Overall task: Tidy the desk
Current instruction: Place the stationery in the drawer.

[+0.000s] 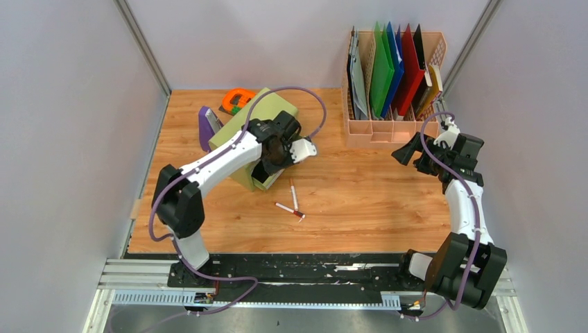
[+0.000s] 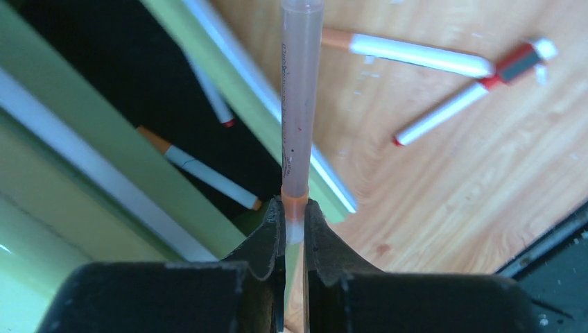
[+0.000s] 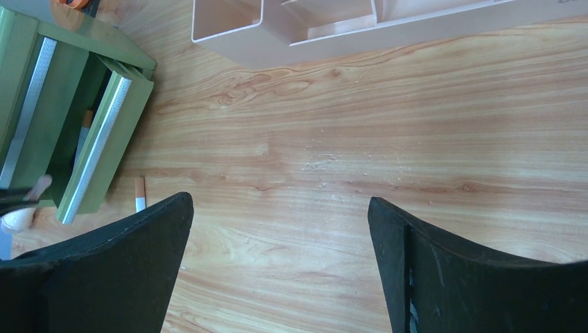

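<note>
The desk [image 1: 360, 201] is an orange-brown wood-grain top. My left gripper [image 2: 294, 229] is shut on the end of a pale pink pen [image 2: 299, 104], which points away over the front edge of the open drawer [image 2: 229, 83] of the olive-green chest [image 1: 270, 111]. Two pens [image 2: 201, 170] lie inside that drawer. Two more pens [image 2: 409, 54] [image 1: 294, 198] lie crossed on the wood just in front of the chest. At the right, my right gripper [image 3: 281, 208] hangs open over bare wood near the file rack, holding nothing.
A peach file rack [image 1: 392, 76] with coloured folders stands at the back right. A purple stapler [image 1: 206, 126] and an orange tape roll [image 1: 238, 99] sit beside the chest at the back left. A black and silver rail [image 1: 312, 277] runs along the near edge.
</note>
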{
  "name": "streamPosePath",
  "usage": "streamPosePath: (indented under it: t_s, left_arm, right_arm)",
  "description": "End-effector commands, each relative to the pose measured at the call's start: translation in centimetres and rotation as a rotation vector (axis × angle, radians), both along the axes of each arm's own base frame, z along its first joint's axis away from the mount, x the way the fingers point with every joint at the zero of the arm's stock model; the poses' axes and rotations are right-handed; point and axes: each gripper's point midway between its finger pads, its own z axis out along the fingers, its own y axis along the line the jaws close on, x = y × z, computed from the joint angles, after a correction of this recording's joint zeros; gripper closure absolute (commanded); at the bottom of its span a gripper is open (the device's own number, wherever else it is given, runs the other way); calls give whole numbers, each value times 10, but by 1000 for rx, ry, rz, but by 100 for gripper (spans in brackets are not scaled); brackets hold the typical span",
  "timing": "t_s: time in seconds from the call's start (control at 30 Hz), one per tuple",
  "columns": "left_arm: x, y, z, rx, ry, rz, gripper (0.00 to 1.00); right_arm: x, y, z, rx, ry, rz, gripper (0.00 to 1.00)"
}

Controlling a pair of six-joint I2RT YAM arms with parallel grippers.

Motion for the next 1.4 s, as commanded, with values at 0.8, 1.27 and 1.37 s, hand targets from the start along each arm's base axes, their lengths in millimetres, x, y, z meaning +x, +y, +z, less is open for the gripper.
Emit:
streamPosePath:
  t_s: [0.8,1.27,1.37]
  left_arm:
    - [58,11,2,-63,-46,481,51]
    - [-22,-47,27,-148,-66,-174,46]
    - [-30,-54,19,-123,-68,-308,35]
  right_arm:
    - [1,0,8,7,-38,10,0]
    - [2,-2,5,10,-25,5,0]
    - [1,-2,4,8,-26,4,0]
